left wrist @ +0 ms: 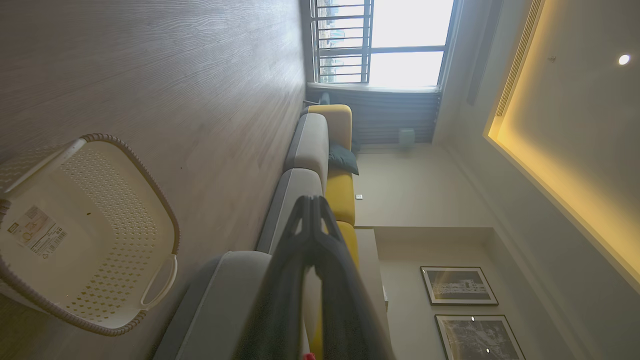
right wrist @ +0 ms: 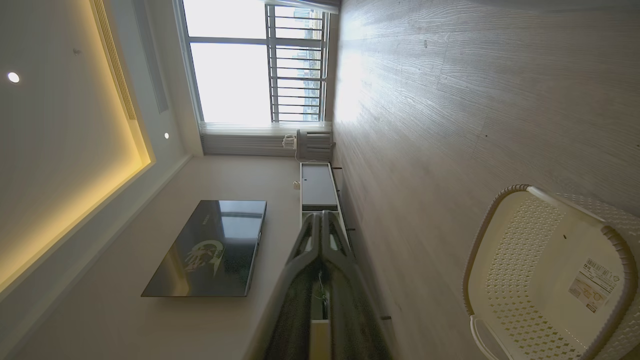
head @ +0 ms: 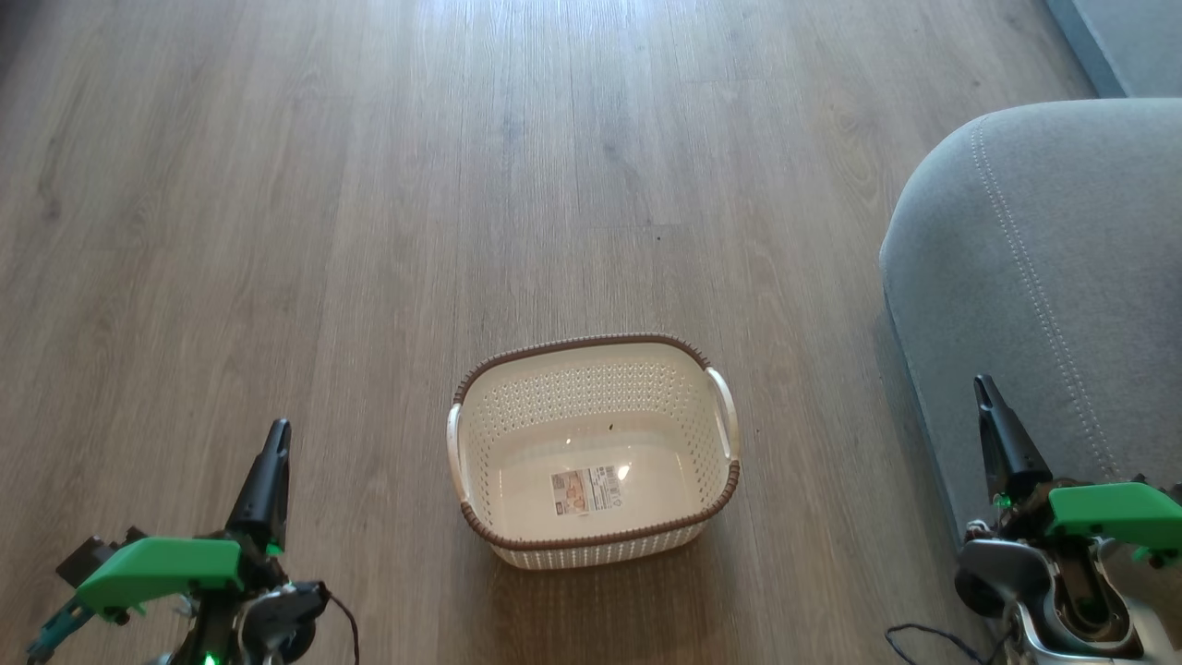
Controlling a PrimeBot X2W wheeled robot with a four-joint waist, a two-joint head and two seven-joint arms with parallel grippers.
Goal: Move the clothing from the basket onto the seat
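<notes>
Nearest, at lower left of the head view: left gripper, two long dark fingers pressed tip to tip, nothing between them. At lower right, likewise closed and holding nothing: right gripper, near the large grey fabric-upholstered seat with its rounded corner and line of stitching.

Between the two, upright on the pale wood-plank floor: small rectangular cream plastic basket with perforated walls, brown braided rim and white side handles. Inside, just a paper label flat on the bottom, no red cloth with it. Whereabouts of the clothing: cannot tell. Visible stretch of cushion plain grey. Judging by that, basket probably emptied already.

As for handling, going by the task's wording alone: soft, light, limp stuff, apt to sag and trail. Best pinched at a bunched fold near the middle, then lifted well clear of the braided rim. Risk there of snagging a hem and dragging the light basket along.

Farther off, in the left wrist view: grey and yellow sofa sections, then a bright barred window.
</notes>
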